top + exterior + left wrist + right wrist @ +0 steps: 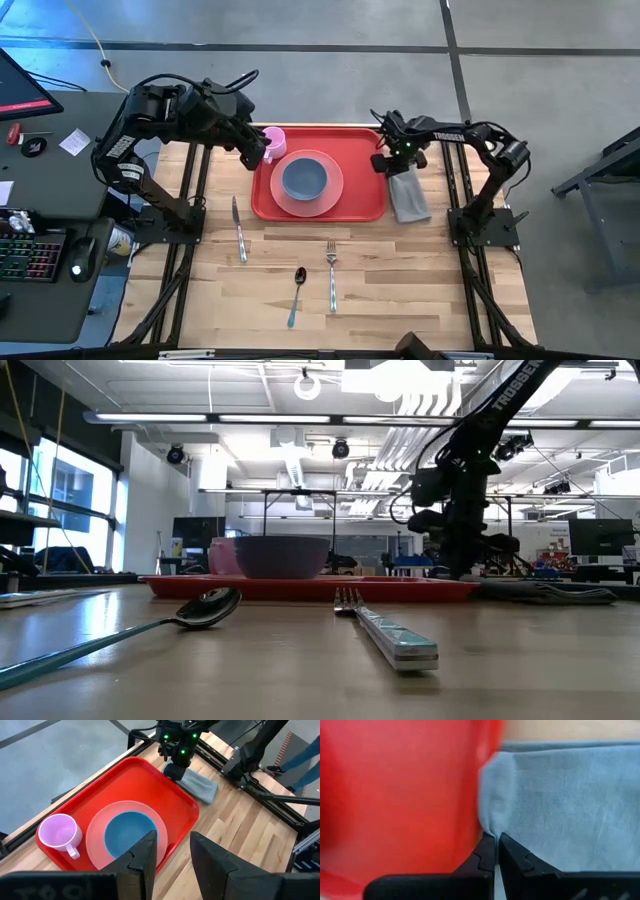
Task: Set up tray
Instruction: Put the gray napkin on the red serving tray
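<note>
We've got the right gripper (392, 165) down at the right-hand edge of the tray (365, 200), fingers pinched together on a fold of the grey cloth (408, 195) – the right wrist view shows fabric bunched up between the tips, right against the tray rim. Likely we're gripping the cloth at its far edge so it can be straightened where it lies, just beside the tray on the wood. Left gripper (252, 150) hovers over the tray's left end by the pink mug (273, 140), fingers partway apart, nothing in them; looks like we're parked there. Tray sits at the table's far middle: bright red, rectangular, rounded corners, low rim, already holding the salmon plate (325, 200) with the blue bowl (303, 179) on it, mug in the left corner. Knife (239, 230), spoon (296, 294) and fork (331, 272) are on the bare table nearer us, not yet loaded.
</note>
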